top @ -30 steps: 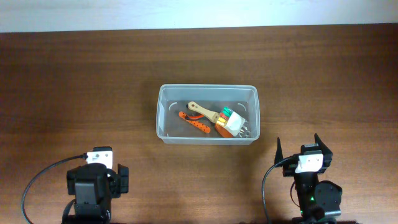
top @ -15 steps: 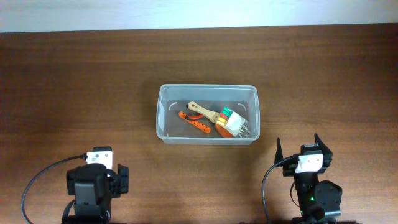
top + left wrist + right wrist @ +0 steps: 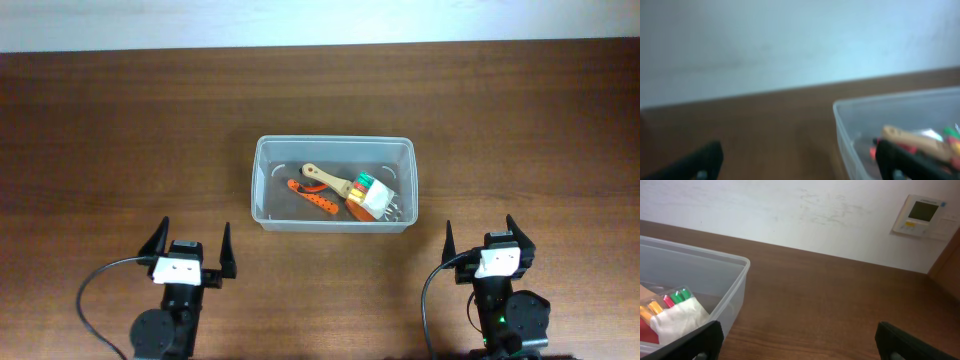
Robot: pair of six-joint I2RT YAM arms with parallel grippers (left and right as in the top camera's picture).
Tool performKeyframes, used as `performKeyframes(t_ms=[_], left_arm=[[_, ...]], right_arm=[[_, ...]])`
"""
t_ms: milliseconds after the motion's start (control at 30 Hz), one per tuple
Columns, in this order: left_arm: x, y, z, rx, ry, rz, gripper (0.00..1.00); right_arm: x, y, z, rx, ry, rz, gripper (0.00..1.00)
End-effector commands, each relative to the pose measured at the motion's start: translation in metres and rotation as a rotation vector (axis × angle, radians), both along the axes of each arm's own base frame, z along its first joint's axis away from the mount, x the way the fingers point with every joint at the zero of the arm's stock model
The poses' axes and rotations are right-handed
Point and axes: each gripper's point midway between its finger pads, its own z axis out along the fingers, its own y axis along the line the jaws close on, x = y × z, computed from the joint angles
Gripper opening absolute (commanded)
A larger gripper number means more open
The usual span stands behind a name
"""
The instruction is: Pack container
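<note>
The clear plastic container (image 3: 262, 180) stands at the middle of the table. It holds a wooden-handled brush (image 3: 328, 180), an orange-handled tool (image 3: 310, 199) and a white packet with coloured pieces (image 3: 372, 195). It also shows in the left wrist view (image 3: 850, 125) and the right wrist view (image 3: 735, 285). My left gripper (image 3: 190, 241) is open and empty at the near left, short of the container. My right gripper (image 3: 480, 234) is open and empty at the near right, short of the container's right corner.
Dark wooden table (image 3: 120, 140) all round the container. A white wall runs along the far edge (image 3: 320, 20). A wall thermostat (image 3: 920, 214) shows in the right wrist view.
The left arm has swung from a folded pose with the wrist turned down to a pose with its open fingers pointing toward the far wall, left of the container. The right arm and the container have not moved.
</note>
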Motion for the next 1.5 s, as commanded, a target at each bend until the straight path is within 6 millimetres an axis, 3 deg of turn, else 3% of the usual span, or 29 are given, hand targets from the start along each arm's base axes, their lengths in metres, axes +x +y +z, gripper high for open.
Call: performKeyframes(t_ms=[0, 100, 333, 500, 1467], left_arm=[[0.002, 0.003, -0.024, -0.015, 0.025, 0.024, 0.99], [-0.001, 0.012, -0.038, -0.028, 0.078, 0.072, 0.99], [-0.001, 0.012, -0.035, -0.111, 0.068, 0.075, 0.99], [-0.003, -0.003, -0.036, -0.118, 0.081, -0.014, 0.99], [-0.003, -0.003, -0.036, -0.118, 0.081, -0.014, 0.99]], right_arm=[[0.000, -0.001, -0.003, 0.006, 0.001, -0.011, 0.98], [0.000, -0.001, -0.003, 0.006, 0.001, -0.011, 0.99], [0.000, -0.001, -0.003, 0.006, 0.001, -0.011, 0.99], [0.000, -0.001, -0.003, 0.006, 0.001, -0.011, 0.99], [0.000, -0.001, -0.003, 0.006, 0.001, -0.011, 0.99]])
